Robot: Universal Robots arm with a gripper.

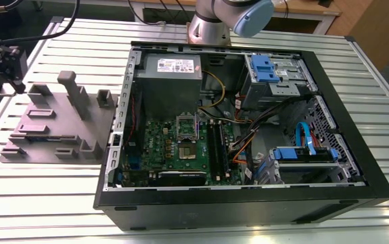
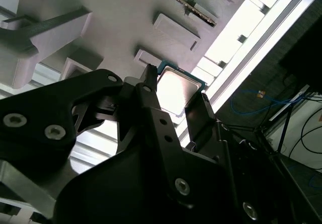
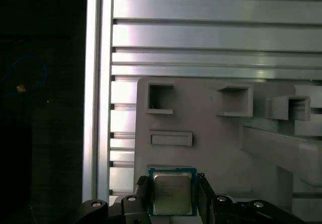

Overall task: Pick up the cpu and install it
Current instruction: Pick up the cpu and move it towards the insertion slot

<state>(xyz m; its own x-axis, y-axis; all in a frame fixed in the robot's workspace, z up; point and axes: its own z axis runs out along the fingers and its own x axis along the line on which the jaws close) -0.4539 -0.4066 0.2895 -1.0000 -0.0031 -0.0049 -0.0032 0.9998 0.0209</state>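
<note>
Over block [image 3: 211, 143] at the exterior view's left, gripper [image 3: 172, 179] narrow, seemingly pinching cpu [image 3: 172, 196] by two opposite edges. Do it well: squeeze evenly, chip level, clear of block posts.

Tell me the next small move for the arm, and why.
Probably raise it straight up a little. The gripper looks shut on the cpu over the grey block, whose tall post stands between it and the motherboard socket in the open case.
</note>
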